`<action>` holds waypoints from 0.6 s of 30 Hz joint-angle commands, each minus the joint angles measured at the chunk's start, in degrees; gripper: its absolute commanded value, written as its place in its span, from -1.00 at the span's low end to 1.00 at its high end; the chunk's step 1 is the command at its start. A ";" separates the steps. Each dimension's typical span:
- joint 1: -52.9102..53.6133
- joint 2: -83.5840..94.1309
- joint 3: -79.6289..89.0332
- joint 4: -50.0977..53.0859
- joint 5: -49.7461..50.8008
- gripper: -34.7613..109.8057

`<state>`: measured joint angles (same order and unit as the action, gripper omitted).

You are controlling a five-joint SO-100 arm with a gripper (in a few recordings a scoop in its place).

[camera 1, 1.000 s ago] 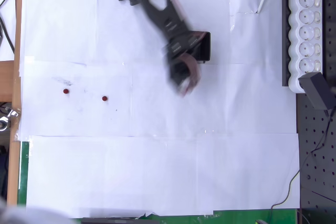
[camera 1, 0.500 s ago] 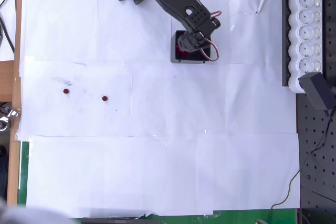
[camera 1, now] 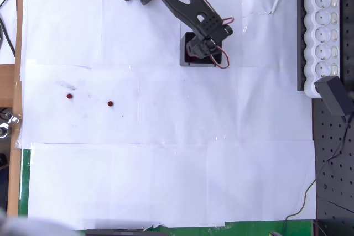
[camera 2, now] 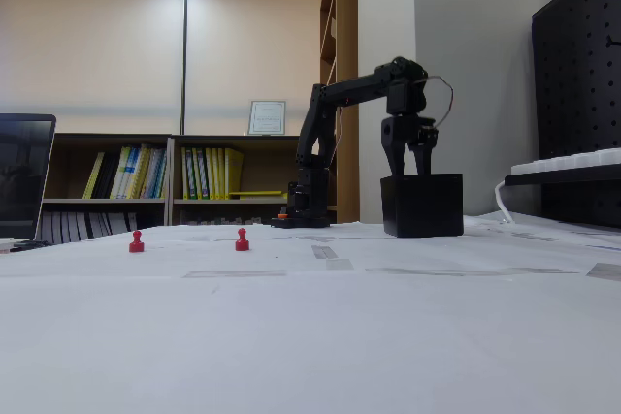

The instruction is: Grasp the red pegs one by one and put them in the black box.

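The claw (camera 2: 408,168) is seen pointing straight down over the black box (camera 2: 421,205), its tips just above the rim in the fixed view. From overhead the claw (camera 1: 200,49) is placed over the box (camera 1: 187,59) opening, with red visible inside the box beneath it. The fingers are seen slightly apart at the tips in the fixed view; whether a peg is held between them cannot be told.

Two red pegs are left standing on the white paper covering the counter (camera 1: 166,181), well apart from the box: one peg (camera 1: 69,96) further left overhead, the other peg (camera 1: 110,104) to its right. In the fixed view both are seen upright, left peg (camera 2: 137,241) and right peg (camera 2: 242,239).

A white power strip (camera 1: 323,29) is laid along the right edge overhead.
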<state>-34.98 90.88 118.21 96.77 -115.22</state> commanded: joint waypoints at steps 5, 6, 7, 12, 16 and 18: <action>30.06 -29.18 -45.35 -43.24 17.58 -0.30; 34.10 -29.36 -52.91 -51.15 22.24 -0.30; 37.53 -29.88 -60.47 -60.21 26.46 -0.30; 47.02 -20.83 -81.65 -99.40 35.24 -0.30; 49.13 -13.80 -86.48 -115.49 33.75 -0.29; 49.48 -10.81 -87.80 -121.20 32.96 -0.29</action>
<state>12.83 76.73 30.23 -11.16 -80.86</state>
